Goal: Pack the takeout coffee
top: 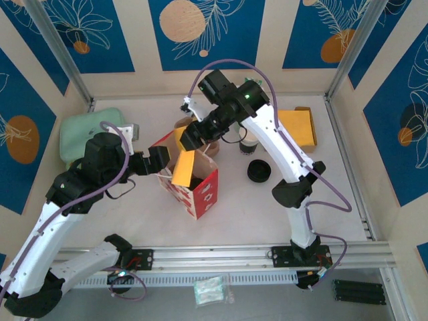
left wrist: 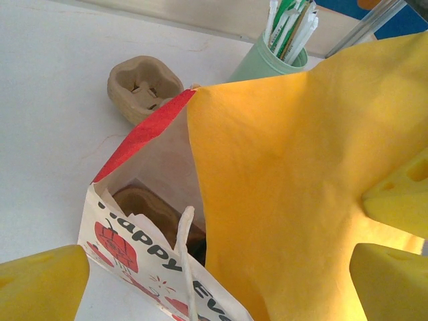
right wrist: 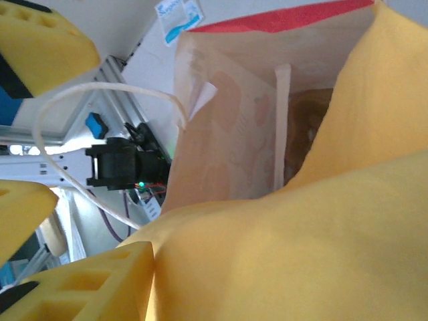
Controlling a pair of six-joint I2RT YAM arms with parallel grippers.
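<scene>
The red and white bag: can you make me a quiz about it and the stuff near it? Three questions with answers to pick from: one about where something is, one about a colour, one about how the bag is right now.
1. Where is the loose black lid compared with the red-and-white bag?
A) inside it
B) on the table, to its right
C) underneath it

2. What colour is the big paper sheet sticking out of the bag?
A) yellow
B) green
C) black

3. How is the bag right now?
A) lying flat
B) taped shut
C) standing up, top open

Answers:
1 B: the top view shows the lid on the white table, right of the bag.
2 A: the sheet is yellow in every view.
3 C: both wrist views look into its open mouth.
</scene>
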